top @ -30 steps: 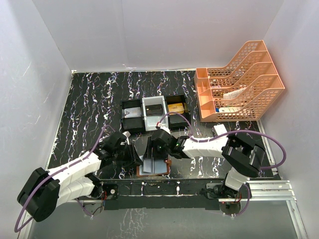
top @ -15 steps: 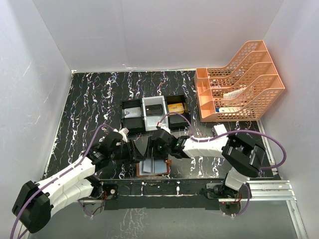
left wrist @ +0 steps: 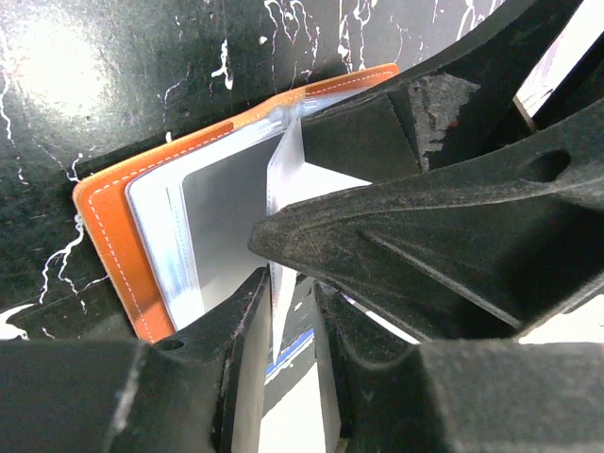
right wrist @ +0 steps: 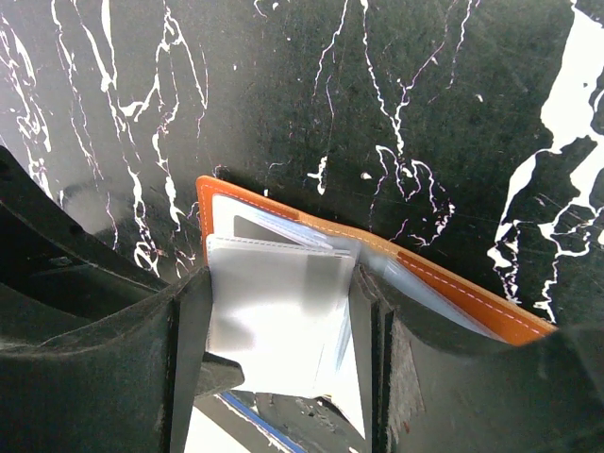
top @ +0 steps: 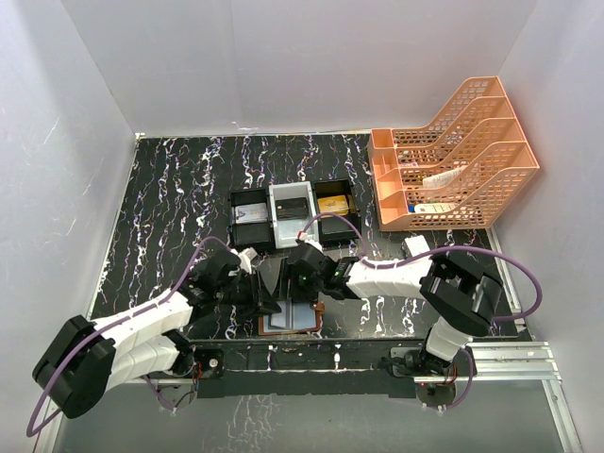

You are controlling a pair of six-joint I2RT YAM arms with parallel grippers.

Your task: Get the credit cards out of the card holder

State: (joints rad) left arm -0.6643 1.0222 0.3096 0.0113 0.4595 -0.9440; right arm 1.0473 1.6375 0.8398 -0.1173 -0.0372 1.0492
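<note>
At the tabletop's near edge, the right hand (right wrist: pixel 281 321) clamps the card holder (right wrist: pixel 444 280) pocket while the left hand (left wrist: pixel 293 302) has its jaws around a thin pale leaf of the holder; a credit card (left wrist: pixel 283 179) next needs drawing clear.

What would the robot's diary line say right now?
card holder: spread open on table | left jaws: slightly open around thin pale sheet | right jaws: astride pale leaf

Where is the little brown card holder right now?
In the top view, the card holder lies open at the near edge of the table, about the middle, just this side of the compartment tray.
</note>
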